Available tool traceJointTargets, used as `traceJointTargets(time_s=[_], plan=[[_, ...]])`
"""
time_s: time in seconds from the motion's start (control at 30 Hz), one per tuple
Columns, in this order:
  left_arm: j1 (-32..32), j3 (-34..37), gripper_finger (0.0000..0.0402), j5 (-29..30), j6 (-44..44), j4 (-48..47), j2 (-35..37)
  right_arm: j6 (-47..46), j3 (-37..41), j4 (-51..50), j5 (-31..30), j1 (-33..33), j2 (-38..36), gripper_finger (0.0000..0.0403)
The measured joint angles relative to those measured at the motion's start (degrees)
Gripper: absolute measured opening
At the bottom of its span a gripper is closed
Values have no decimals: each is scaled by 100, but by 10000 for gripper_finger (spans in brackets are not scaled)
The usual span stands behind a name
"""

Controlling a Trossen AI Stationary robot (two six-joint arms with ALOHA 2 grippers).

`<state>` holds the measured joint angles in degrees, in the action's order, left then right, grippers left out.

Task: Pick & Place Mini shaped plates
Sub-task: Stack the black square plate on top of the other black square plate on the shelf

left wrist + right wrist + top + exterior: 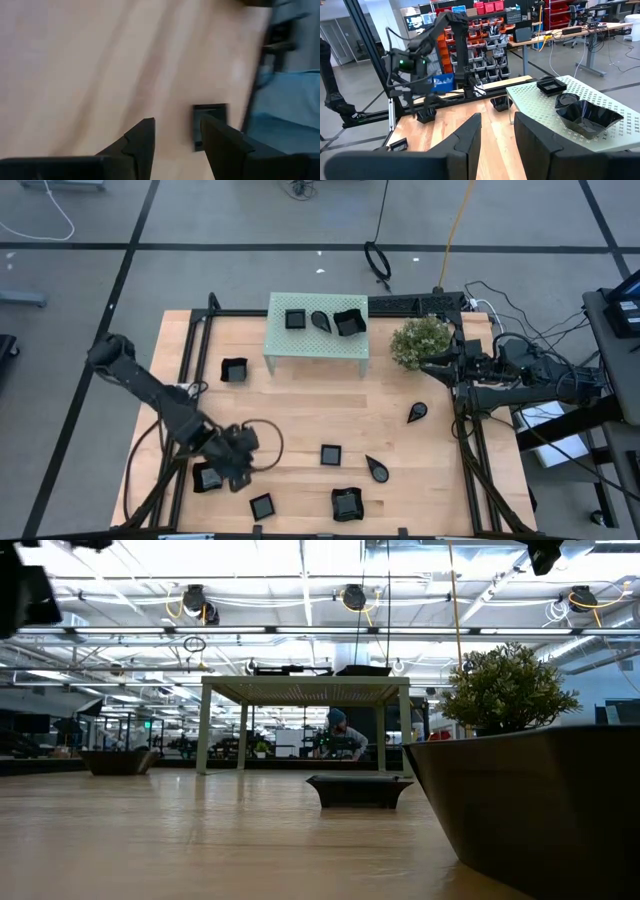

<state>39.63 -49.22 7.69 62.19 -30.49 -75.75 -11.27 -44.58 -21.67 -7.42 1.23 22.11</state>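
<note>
Overhead, the table (400, 450) is pale wood with a black frame. The left arm (150, 390) reaches in from the left edge, its gripper (240, 455) low at the near-left corner, fingers apart with bare wood between them; in its wrist view a small square plate (210, 120) lies just beyond the fingertips, not gripped. The right arm (520, 375) waits at the right edge beside the plant (420, 340), its gripper (497, 135) empty, fingers slightly apart. The stand (318, 330), mint green and perforated, sits at the far middle of the table and carries three plates: a square (295, 319), a teardrop (321, 321) and a larger curved-rim square (349, 323), set close in a row. The rest of the plates are scattered on the wood, well apart from one another: a square (234, 370) just left of the stand, a teardrop (418, 413) near the right arm, a square (331, 454) at centre, a teardrop (377, 470) just right of it, a curved-rim square (346, 504) at the near edge, a square (262, 506) left of that, and a square (207, 478) partly under the left gripper. At table height, a person (340, 735) shows far off in the room, seen under the stand.
</note>
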Motion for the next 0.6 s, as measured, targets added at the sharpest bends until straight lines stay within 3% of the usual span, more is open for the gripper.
traceJointTargets(time_s=[0.2, 0.6], plan=[[465, 709, 159, 492, -254, 1715, -276, -1, 0, -1, 1, 0, -1, 105], [879, 391, 159, 231, -812, 2425, -1725, 0, 0, -2, 0, 0, -1, 105]])
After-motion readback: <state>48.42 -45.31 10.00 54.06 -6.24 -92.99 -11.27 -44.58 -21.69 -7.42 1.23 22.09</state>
